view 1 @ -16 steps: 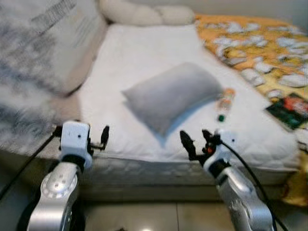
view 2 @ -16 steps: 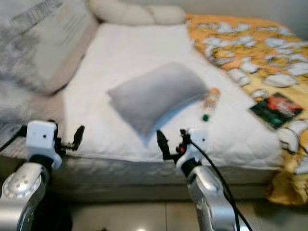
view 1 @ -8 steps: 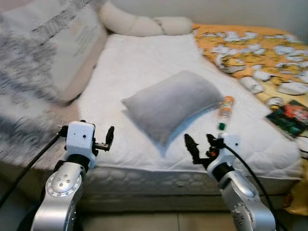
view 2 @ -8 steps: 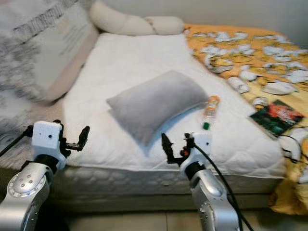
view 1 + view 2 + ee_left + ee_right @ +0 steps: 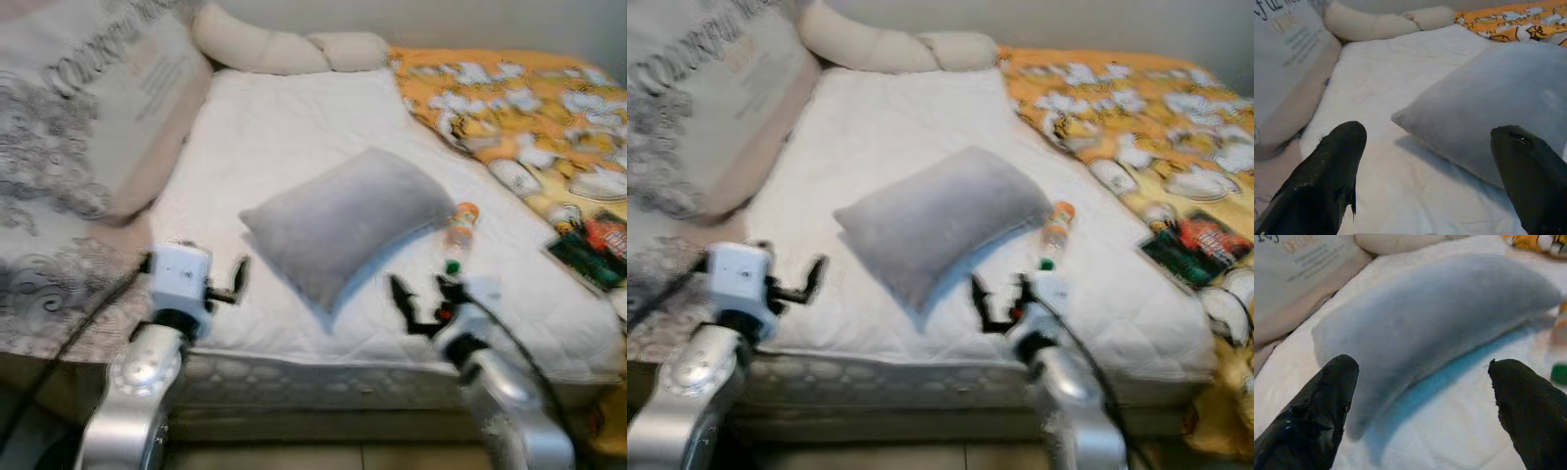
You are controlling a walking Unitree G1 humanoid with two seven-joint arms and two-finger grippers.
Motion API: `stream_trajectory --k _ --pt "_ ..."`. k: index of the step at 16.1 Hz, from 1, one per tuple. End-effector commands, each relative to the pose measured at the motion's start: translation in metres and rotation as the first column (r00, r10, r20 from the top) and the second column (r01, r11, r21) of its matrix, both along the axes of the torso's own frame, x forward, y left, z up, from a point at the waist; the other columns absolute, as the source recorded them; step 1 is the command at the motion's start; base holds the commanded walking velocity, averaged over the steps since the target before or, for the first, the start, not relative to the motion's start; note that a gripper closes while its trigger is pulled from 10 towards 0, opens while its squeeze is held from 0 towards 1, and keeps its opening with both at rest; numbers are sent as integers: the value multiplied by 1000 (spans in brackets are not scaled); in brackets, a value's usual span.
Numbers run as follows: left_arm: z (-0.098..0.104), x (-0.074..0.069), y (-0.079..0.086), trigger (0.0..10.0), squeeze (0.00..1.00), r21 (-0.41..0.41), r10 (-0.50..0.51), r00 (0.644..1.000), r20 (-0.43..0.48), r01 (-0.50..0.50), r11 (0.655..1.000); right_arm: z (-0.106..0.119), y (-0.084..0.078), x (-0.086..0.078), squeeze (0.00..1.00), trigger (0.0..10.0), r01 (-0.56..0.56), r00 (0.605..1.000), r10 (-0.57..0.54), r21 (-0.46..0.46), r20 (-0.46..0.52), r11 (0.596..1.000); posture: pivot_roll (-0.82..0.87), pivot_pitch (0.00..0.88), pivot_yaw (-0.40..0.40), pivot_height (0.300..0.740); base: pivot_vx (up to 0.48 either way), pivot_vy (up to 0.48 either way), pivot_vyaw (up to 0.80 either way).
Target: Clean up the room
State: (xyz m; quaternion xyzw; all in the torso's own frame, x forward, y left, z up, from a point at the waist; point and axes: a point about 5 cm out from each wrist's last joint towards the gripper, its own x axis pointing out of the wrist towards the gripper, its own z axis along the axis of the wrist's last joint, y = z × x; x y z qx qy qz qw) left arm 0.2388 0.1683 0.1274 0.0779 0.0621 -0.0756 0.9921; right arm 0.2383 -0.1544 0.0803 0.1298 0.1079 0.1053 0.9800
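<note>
Right, the grey pillow (image 5: 338, 223) is lying slantwise in the middle of the white mattress (image 5: 284, 117), nothing touching it. Just beside its right-hand corner a small clear bottle (image 5: 457, 227) with an orange label and a green cap is lying on the sheet. The left gripper (image 5: 238, 282) is hovering over the near edge of the mattress, short of the pillow's lower left corner, its black fingers (image 5: 1327, 171) spread wide with the pillow showing between them. The right gripper (image 5: 421, 304) is hanging over the near edge too, just below the pillow and close to the bottle, fingers (image 5: 1312, 416) parted as well and holding nothing. Further out, a long cream bolster (image 5: 274, 49) is lying across the head of the bed, a large patterned cushion (image 5: 78, 108) is leaning at the left, and an orange printed blanket (image 5: 519, 98) is covering the right side, with a dark packet (image 5: 593, 250) lying on it.
</note>
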Motion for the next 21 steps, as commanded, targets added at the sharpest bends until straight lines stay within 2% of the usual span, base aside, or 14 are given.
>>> stream_trajectory --k 1,15,18,20,21 --pt "2 0 8 10000 0 19 27 1000 12 -27 999 5 9 3 0 10000 -24 999 23 21 27 1000 78 0 -9 740 341 0 0" --pt "1 0 6 10000 0 13 22 1000 10 -22 1000 5 7 3 0 10000 -18 1000 18 17 24 1000 68 0 -4 740 341 0 0" --pt "0 -2 1 10000 0 -21 -31 1000 -8 31 999 5 7 3 0 10000 -12 1000 12 19 24 1000 68 0 -4 740 0 0 0" --pt "-1 0 0 10000 0 -99 -64 998 -29 60 993 5 3 3 0 10000 9 1000 -10 22 21 1000 62 0 0 740 0 0 0" --pt "-2 2 0 10000 0 -110 -80 996 -28 76 991 5 2 3 0 10000 16 1000 -16 22 20 1000 62 0 0 740 0 0 0"
